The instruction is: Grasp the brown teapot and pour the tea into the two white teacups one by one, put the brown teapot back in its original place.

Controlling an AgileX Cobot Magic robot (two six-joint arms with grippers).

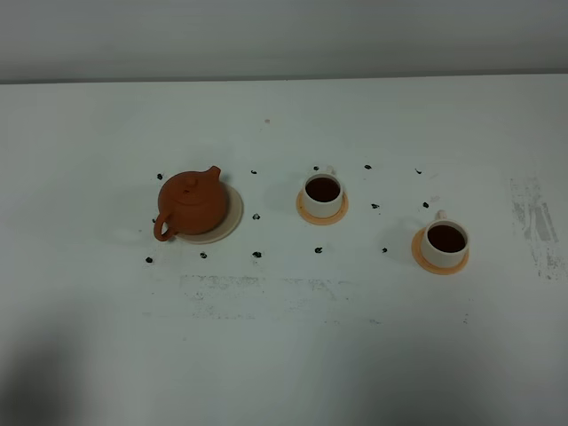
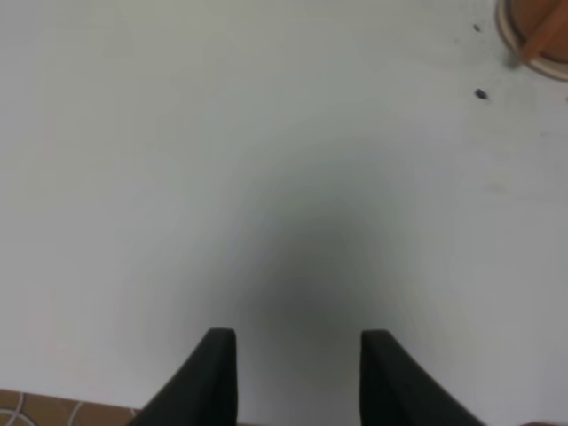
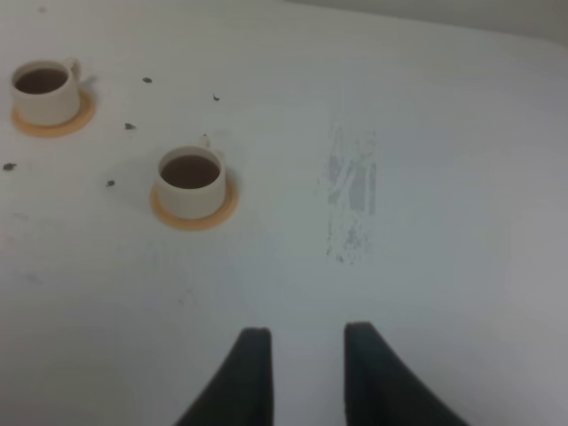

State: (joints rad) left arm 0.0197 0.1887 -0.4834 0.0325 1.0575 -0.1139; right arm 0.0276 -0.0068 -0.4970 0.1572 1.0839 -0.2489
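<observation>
The brown teapot (image 1: 191, 202) stands upright on its cream saucer (image 1: 233, 217), the original place, at the left of the table. Both white teacups sit on orange coasters: one in the middle (image 1: 323, 194), one further right and nearer (image 1: 445, 243). Each holds dark tea (image 1: 322, 188). Neither arm appears in the high view. My left gripper (image 2: 298, 342) hovers open over bare table, with the saucer (image 2: 508, 37) and a bit of the teapot (image 2: 548, 34) at the frame's corner. My right gripper (image 3: 307, 342) has its fingers apart and empty, well short of the nearer teacup (image 3: 189, 182) and the other teacup (image 3: 44, 89).
Small black marks (image 1: 256, 254) dot the white table around the teapot and cups. A grey scuffed patch (image 1: 532, 222) lies at the right, also seen as the scuffed patch (image 3: 353, 191) in the right wrist view. A table edge over brown floor (image 2: 35, 410) shows by the left gripper.
</observation>
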